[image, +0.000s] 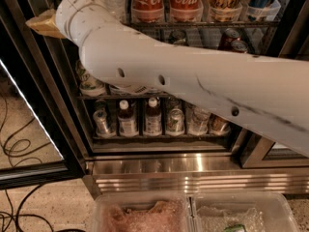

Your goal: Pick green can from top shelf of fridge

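Gripper in view: the white arm [203, 86] climbs to the upper left and its end is just below the top edge. The arm hides most of the fridge's [193, 170] middle row; only a few can tops [231, 35] show above it. On the top shelf [203, 24], red Coca-Cola containers [147, 1] and their neighbours are cut off at the top edge. Green can not identifiable. Clear bins [140, 211] are clipped by the bottom edge.

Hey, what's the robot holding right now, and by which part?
Cannot be told: the gripper is open at the arm's upper end, at the top left by the fridge, but whether anything is held in it isn't clear.
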Action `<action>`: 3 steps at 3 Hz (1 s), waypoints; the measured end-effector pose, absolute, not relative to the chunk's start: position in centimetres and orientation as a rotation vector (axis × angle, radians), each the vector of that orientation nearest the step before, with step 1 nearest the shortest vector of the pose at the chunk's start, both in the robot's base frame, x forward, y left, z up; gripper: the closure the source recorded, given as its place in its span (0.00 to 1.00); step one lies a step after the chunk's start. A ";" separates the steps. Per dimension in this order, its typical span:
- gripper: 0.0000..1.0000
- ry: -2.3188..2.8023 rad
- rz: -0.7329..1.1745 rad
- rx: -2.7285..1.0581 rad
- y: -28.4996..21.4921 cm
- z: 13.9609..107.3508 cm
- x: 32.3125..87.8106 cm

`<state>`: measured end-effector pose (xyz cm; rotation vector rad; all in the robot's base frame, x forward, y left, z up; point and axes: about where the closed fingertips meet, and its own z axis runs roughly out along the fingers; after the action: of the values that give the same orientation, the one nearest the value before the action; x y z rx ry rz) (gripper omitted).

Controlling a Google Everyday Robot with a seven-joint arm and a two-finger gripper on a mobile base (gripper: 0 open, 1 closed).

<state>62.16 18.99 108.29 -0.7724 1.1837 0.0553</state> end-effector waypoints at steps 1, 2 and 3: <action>0.00 1.201 0.088 -0.794 19.6 107.8 62.3; 0.00 1.211 0.140 -0.808 20.2 107.6 62.2; 0.00 1.211 0.140 -0.808 20.2 107.7 62.2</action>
<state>62.25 20.16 107.65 -0.8081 1.2108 0.1399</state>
